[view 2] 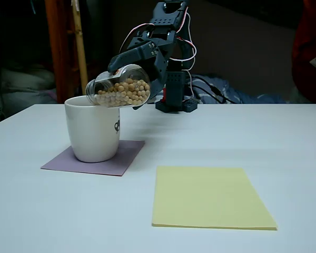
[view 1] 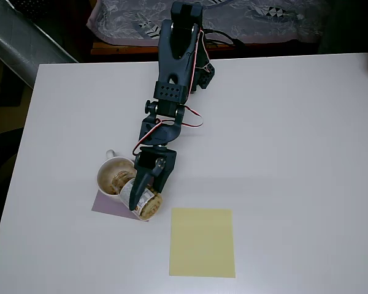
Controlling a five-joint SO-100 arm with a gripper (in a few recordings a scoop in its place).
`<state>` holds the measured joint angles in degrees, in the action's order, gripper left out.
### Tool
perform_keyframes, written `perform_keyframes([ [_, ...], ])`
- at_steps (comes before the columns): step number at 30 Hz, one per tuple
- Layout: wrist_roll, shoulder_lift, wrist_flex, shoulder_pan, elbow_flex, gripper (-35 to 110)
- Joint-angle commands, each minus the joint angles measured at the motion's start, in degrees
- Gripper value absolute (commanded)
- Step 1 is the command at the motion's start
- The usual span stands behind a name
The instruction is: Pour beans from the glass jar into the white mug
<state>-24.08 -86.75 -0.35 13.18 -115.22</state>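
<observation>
Yellow sheet (view 2: 210, 196) foremost; hand (view 1: 146, 191) clamped around tipped glass jar (view 2: 118, 87) (label unreadable) over white mug (view 2: 93, 132).

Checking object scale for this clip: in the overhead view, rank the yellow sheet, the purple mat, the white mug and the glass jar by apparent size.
1. Yellow sheet, clearly the largest.
2. Purple mat, though the mug and jar cover much of it, so its full extent is unsure.
3. White mug.
4. Glass jar, tilted and partly under the tool; it looks narrower than the mug.

Glass jar (view 2: 119, 86) tilted over white mug (view 2: 93, 134)
</observation>
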Motion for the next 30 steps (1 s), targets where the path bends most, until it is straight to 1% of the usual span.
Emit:
perform_keyframes([
  [1,1.4,-1.6,0.1,1.3,-1.0,0],
  [8,13.4,-2.4,0.1,1.5,0.4,2],
  [21,35.9,-6.8,-0.5,2.9,-1.6,0],
  [24,43.0,-7.9,-0.5,2.2,-3.3,0],
  [30,61.3,-10.9,-0.5,-0.4,-4.5,2],
])
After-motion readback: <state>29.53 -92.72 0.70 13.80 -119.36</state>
